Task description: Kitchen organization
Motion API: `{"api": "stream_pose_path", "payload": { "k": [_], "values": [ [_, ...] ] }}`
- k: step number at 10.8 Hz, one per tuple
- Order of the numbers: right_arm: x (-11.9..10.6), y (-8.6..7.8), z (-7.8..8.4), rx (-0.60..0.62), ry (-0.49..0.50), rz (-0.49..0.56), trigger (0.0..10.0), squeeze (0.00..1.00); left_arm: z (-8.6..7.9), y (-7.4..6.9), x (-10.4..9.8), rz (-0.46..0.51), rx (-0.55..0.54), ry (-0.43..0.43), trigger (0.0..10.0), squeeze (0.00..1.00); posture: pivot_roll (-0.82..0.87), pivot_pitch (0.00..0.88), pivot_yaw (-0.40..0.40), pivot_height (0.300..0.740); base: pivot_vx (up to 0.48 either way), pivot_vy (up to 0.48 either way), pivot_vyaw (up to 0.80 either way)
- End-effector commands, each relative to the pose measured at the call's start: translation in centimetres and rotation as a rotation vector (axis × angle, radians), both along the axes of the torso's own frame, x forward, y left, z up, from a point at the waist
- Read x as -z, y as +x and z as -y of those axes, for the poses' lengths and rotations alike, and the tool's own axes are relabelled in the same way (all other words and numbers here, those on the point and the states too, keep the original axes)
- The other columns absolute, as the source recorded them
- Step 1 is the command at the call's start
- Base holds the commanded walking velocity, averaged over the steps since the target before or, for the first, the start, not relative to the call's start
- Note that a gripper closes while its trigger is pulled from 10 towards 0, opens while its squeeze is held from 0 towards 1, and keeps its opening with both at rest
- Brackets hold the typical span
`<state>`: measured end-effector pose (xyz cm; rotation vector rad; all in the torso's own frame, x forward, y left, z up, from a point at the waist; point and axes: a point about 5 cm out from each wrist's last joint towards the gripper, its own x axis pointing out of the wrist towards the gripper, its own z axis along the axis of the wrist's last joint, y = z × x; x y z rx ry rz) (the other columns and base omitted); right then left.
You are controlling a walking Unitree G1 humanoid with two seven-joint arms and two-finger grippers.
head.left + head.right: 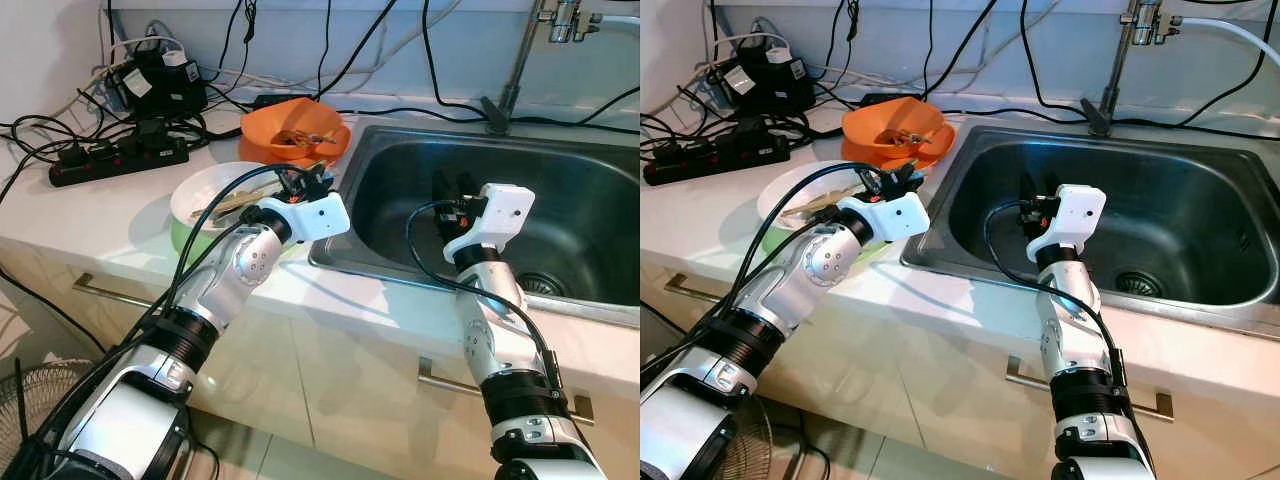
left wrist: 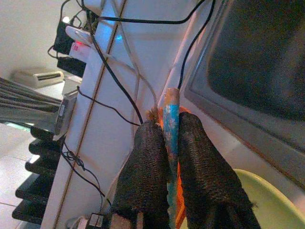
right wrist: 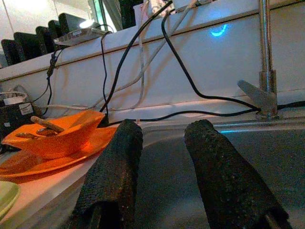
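My left gripper (image 1: 312, 178) hovers between the green-and-white bowl (image 1: 200, 195) and the orange bowl (image 1: 295, 135) on the counter. It is shut on a thin stick-like utensil with blue and orange paint (image 2: 170, 125), pinched between both black fingers (image 2: 147, 171). The green bowl holds more sticks (image 1: 232, 203); the orange bowl has some small items inside. My right gripper (image 1: 448, 188) hangs open over the steel sink (image 1: 580, 200), its fingers (image 3: 114, 171) apart with nothing between them.
A black power strip (image 1: 118, 160) and a tangle of cables and adapters (image 1: 155, 85) crowd the back left of the counter. A faucet (image 1: 515, 60) stands behind the sink. The drain (image 1: 545, 285) is at the sink's bottom right. Cabinet handles (image 1: 105, 290) lie below the counter edge.
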<state>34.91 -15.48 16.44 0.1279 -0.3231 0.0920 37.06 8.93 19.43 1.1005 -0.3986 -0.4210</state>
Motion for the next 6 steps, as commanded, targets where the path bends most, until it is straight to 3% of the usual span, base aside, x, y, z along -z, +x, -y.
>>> {"api": "stream_pose_path", "payload": {
  "k": [1,4,6],
  "values": [
    [0.0,0.1,-0.1,-0.007,0.003,-0.006,10.0,0.00,0.0,0.3,-0.4,0.006,-0.004,0.002,0.0,0.00,0.04,0.019,0.098,0.740,0.000,0.000,0.00],
    [0.1,0.1,-0.1,-0.007,0.003,-0.007,10.0,0.00,0.2,0.1,-1.4,0.043,0.001,-0.017,0.0,0.00,0.04,0.021,0.096,0.740,0.000,0.000,0.00],
    [0.1,0.1,-0.2,-0.013,0.004,-0.010,10.0,0.00,0.1,0.0,-3.9,0.151,-0.015,-0.047,0.0,0.00,0.04,0.020,0.097,0.740,0.000,0.000,0.00]
  ]
}}
